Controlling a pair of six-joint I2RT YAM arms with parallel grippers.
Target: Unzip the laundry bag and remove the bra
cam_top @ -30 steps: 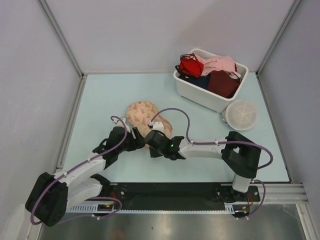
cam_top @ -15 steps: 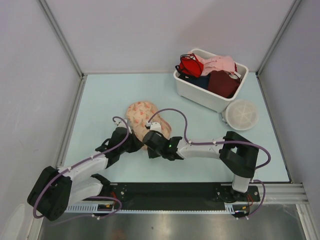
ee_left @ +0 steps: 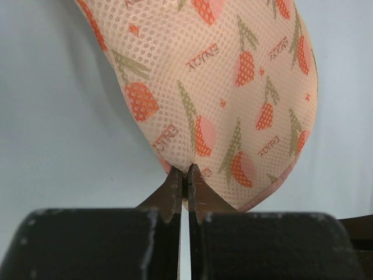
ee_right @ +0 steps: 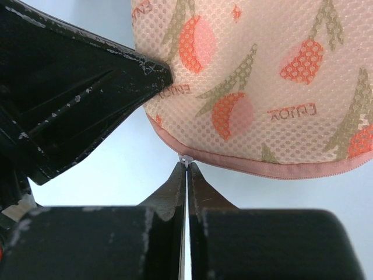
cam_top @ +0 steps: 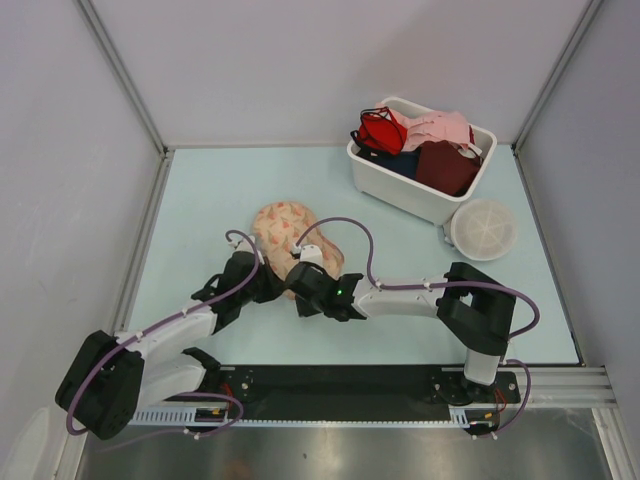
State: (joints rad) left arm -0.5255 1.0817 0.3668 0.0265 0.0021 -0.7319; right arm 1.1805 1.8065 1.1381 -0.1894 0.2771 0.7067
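Observation:
The laundry bag (cam_top: 283,228), peach with orange-red leaf print, lies on the pale blue table left of centre. Both grippers meet at its near end. My left gripper (ee_left: 186,172) is shut, pinching a fold of the bag's mesh fabric (ee_left: 221,87). My right gripper (ee_right: 187,166) is shut on the small white zipper pull (ee_right: 185,158), which sits on the bag's pink zipper seam (ee_right: 262,166). The left gripper's black finger (ee_right: 87,87) shows beside it in the right wrist view. From above, the left gripper (cam_top: 283,285) and right gripper (cam_top: 300,272) crowd together. No bra shows; the bag looks zipped.
A white bin (cam_top: 400,190) at the back right holds red, pink and dark garments. A round white mesh disc (cam_top: 484,228) lies just in front of it. Grey walls and metal rails enclose the table on three sides.
My left gripper has shut on the bag's near edge, where it stood open a second ago. The right wrist has shifted slightly left. The right gripper has stayed shut.

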